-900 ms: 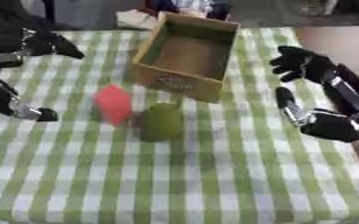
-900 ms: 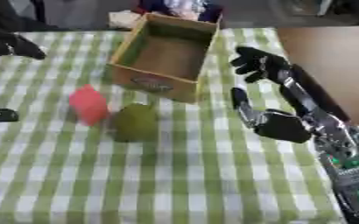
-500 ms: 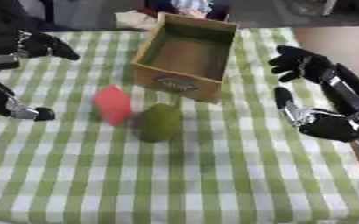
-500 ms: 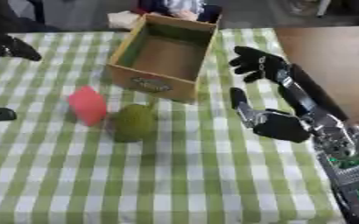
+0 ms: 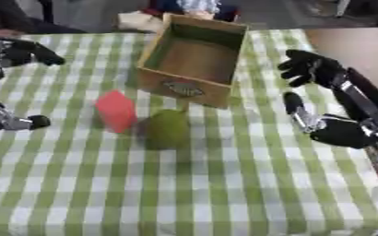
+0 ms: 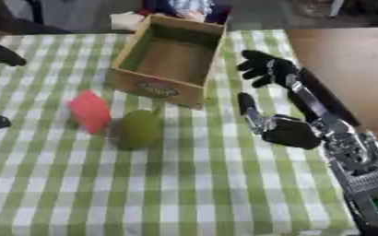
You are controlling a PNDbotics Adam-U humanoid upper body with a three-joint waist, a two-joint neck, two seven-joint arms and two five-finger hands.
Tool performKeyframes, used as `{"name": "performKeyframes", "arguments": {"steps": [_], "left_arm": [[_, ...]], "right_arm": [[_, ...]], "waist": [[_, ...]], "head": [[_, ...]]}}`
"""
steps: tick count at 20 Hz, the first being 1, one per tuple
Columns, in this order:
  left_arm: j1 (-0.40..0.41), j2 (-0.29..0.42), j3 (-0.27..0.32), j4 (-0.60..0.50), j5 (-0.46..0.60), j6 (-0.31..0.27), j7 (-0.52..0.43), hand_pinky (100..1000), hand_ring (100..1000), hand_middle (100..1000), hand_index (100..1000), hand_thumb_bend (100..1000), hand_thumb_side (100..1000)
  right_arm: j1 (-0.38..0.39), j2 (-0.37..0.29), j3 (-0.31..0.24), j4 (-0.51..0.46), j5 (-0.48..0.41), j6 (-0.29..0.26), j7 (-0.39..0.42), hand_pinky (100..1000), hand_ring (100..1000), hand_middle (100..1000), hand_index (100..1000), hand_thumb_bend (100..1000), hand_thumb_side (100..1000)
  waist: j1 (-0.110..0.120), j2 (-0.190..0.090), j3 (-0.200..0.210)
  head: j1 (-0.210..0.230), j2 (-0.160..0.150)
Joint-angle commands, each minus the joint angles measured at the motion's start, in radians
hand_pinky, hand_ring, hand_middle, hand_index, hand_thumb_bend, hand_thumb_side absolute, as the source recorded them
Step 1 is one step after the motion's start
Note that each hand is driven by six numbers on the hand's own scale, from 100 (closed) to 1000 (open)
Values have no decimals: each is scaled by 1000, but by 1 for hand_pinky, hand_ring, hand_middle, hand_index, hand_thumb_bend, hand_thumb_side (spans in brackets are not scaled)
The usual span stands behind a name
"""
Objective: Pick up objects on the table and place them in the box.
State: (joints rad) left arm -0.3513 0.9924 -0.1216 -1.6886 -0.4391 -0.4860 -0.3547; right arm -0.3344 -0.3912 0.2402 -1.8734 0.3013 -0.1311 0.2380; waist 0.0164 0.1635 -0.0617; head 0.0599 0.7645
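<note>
An open cardboard box [image 5: 186,88] stands at the back middle of the green checked table, with nothing visible inside. In front of it, to the left, a red block [image 5: 116,110] stands beside a green pear [image 5: 168,128], the two nearly touching. My right hand [image 6: 289,132] hovers open to the right of the box, fingers spread, holding nothing. My left hand [image 5: 16,50] is open at the left edge; its fingers show at the upper left, its thumb lower down, and it is well apart from the red block.
The checked tablecloth [image 5: 224,193] covers the table to its near edge. A brown surface [image 6: 345,60] lies beyond the right edge. A pale object [image 5: 137,20] sits behind the box at the far edge.
</note>
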Motion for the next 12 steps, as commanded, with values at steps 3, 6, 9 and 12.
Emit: {"name": "performKeyframes", "arguments": {"steps": [3, 6, 9, 12], "left_arm": [[-89, 39, -52, 72, -23, -35, -55, 793, 806, 822, 947, 549, 445], [-152, 21, -93, 133, -45, -63, -96, 791, 811, 827, 949, 563, 446], [-205, -3, -124, 191, -65, -90, -124, 791, 814, 828, 950, 571, 449], [-244, -29, -150, 238, -87, -113, -151, 793, 817, 830, 951, 580, 455]], "right_arm": [[-14, -16, -4, -9, -6, -3, 7, 722, 790, 795, 969, 100, 488], [-16, -14, 0, -9, -9, -4, 12, 722, 790, 795, 970, 100, 489], [-15, -15, 2, -9, -9, -5, 15, 722, 790, 795, 970, 100, 490], [-15, -15, 3, -9, -10, -5, 16, 722, 790, 795, 970, 100, 489]], "waist": [[0, -17, -4], [-1, -18, -8], [-2, -18, -11], [-3, -19, -11]], "head": [[1, -4], [1, -5], [3, -5], [5, -4]]}}
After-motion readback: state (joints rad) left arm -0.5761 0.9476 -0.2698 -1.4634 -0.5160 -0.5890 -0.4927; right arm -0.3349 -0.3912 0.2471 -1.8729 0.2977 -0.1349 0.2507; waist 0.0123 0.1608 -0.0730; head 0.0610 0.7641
